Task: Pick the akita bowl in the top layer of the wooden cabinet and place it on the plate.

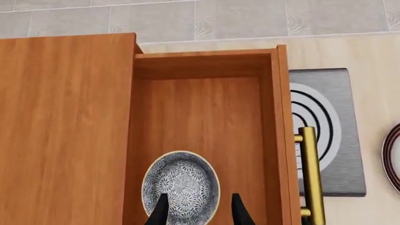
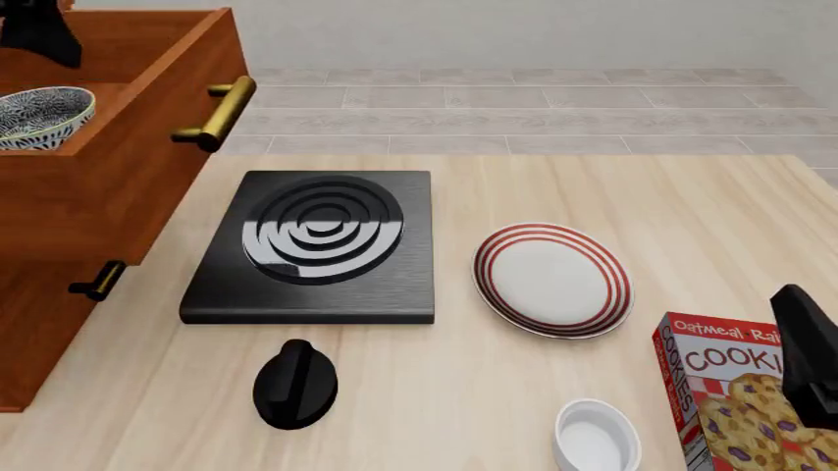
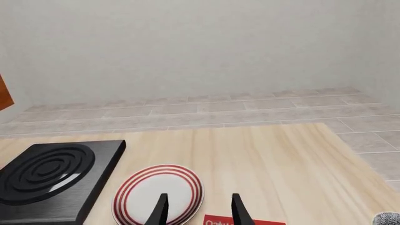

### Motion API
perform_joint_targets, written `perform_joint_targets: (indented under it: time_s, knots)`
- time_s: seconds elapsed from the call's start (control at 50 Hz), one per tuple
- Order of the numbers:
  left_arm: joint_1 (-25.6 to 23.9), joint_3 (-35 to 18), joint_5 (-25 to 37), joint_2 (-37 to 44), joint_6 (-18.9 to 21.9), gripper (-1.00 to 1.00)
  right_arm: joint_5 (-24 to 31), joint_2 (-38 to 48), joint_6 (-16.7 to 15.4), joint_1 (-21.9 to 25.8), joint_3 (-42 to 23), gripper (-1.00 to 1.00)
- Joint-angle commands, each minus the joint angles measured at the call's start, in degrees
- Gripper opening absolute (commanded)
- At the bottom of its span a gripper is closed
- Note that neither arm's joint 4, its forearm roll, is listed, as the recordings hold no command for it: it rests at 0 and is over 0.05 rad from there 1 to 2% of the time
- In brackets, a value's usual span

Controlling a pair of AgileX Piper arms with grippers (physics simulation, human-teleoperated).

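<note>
wooden cabinet [image 2: 78, 216]: reddish-brown, at the tabletop's [image 2: 654, 216] left edge; taken here as landmark. top layer of the wooden cabinet [image 1: 200, 122]: pulled out, brass bar handle [image 2: 220, 111] on its front.
akita bowl [image 1: 181, 183]: speckled black and white, upright on the floor of the open top layer, away from its handle end.
left gripper [image 1: 198, 211]: above the open top layer, jaws parted wide, one tip over the bowl's rim, the other past it; contact with the bowl cannot be told.
stove [image 2: 318, 245]: black square, just right of the cabinet.
plate [image 2: 551, 279]: white, red-ringed, right of the stove, well apart from the cabinet.
knob [image 2: 294, 384]: black, near side of the stove.
ramekin [image 2: 596, 436]: plain white, nearer than the plate.
cookie box [image 2: 733, 397]: far right of the cabinet.
right gripper [image 3: 198, 211]: over the cookie box, jaws parted, holding nothing.
</note>
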Motion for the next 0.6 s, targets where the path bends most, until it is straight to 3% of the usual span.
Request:
perform_joint_targets:
  time_s: [0.02,0.6]
  knots:
    - [-0.01,1.82,-1.42,0.58,0.07,1.0,-0.45,0.55,-0.06,-0.01,-0.02,1.0]
    - [-1.1,6.9,-5.29,0.92,-0.65,1.0,0.33,-0.27,0.16,-0.15,-0.02,1.0]
